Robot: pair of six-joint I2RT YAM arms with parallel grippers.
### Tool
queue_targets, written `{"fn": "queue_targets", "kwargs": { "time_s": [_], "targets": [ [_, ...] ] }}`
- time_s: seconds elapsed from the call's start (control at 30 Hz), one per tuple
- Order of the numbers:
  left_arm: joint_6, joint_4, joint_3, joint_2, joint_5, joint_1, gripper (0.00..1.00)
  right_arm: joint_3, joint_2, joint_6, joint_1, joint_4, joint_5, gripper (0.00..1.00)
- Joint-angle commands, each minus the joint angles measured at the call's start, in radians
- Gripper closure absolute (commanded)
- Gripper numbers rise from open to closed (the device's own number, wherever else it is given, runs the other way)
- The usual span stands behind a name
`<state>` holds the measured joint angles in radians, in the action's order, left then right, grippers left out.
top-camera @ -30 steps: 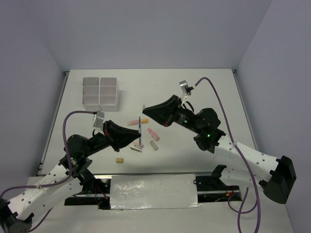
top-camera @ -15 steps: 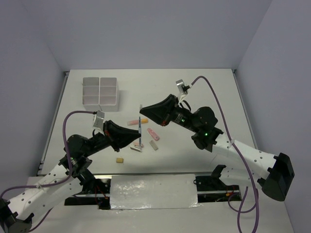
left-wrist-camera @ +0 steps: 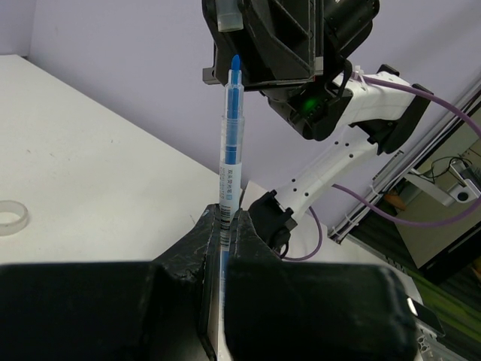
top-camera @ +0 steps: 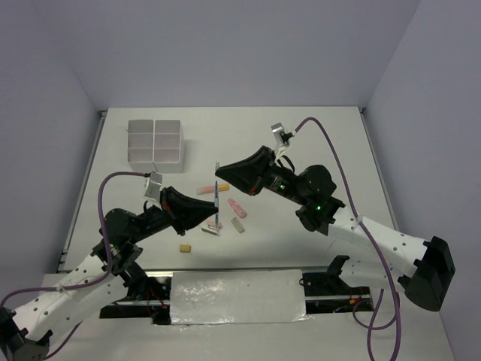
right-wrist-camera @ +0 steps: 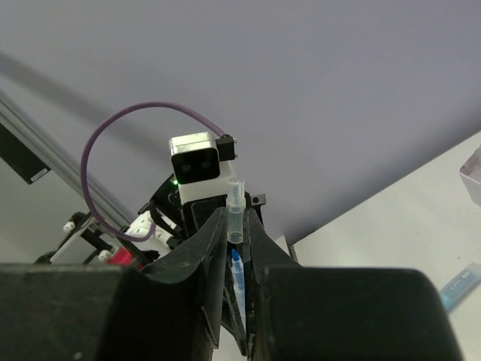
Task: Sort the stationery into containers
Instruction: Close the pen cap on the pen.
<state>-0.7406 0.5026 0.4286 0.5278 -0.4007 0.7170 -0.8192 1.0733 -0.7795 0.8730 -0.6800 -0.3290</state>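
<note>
From the left wrist only, tape ring [left-wrist-camera: 11, 218] shows.

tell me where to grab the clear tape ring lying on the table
Probably by its wall, coming from straight above. The clear tape ring lies flat on the table with its hole facing up. One gripper finger could drop inside the hole and the other outside, pinching the band between them. A sideways approach would likely just push it along.

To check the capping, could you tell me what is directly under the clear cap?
The upright blue pen, its bare tip just below the cap; its lower end sticks out below the left jaws.
</note>
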Motion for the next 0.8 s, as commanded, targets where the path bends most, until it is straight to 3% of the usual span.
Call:
{"fn": "queue_targets", "kwargs": {
  "time_s": [0.0,0.77],
  "targets": [
    [-0.011,0.074,-0.004,0.001,-0.016,0.002,1.00,-0.046,-0.013,0.026,0.011,-0.016,0.004,0.95],
    [0.001,0.037,0.006,-0.019,0.010,0.002,0.99,-0.024,0.000,0.034,0.021,-0.003,-0.031,0.95]
  ]
}}
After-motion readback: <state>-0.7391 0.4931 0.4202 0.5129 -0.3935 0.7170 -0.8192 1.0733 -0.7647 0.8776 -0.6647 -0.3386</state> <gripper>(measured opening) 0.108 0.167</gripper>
